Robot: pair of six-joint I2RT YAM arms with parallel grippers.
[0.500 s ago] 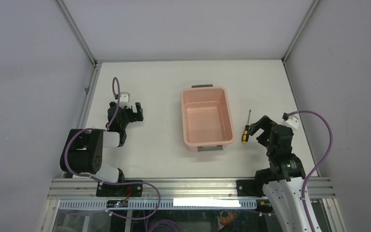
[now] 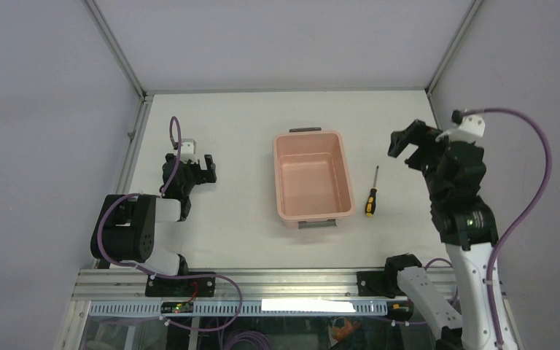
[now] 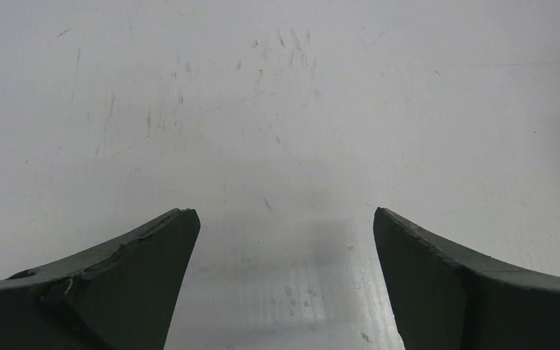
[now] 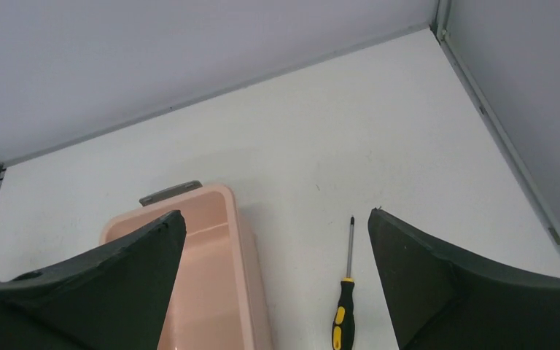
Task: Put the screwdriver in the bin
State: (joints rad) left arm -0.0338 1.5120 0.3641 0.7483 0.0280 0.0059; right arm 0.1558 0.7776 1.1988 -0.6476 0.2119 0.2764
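The screwdriver (image 2: 370,197), yellow-and-black handle with a thin dark shaft, lies flat on the table just right of the bin, its tip pointing to the far side. The pink bin (image 2: 276,177) stands mid-table and is empty. My right gripper (image 2: 407,148) hangs open, raised above the table behind and to the right of the screwdriver. In the right wrist view, the screwdriver (image 4: 345,295) shows between the wide-apart fingers of the right gripper (image 4: 275,213), with the bin (image 4: 242,240) on the left. My left gripper (image 2: 200,172) rests open and empty at the left, low over bare table (image 3: 284,211).
Metal frame rails (image 2: 135,138) and grey walls enclose the white table on the left, back and right. The right arm's purple cable (image 2: 536,182) loops out to the right of the arm.
My right arm has risen and swung back from beside the screwdriver's handle, so the open gripper is now higher and farther from me. The screwdriver, bin and left arm have not moved.
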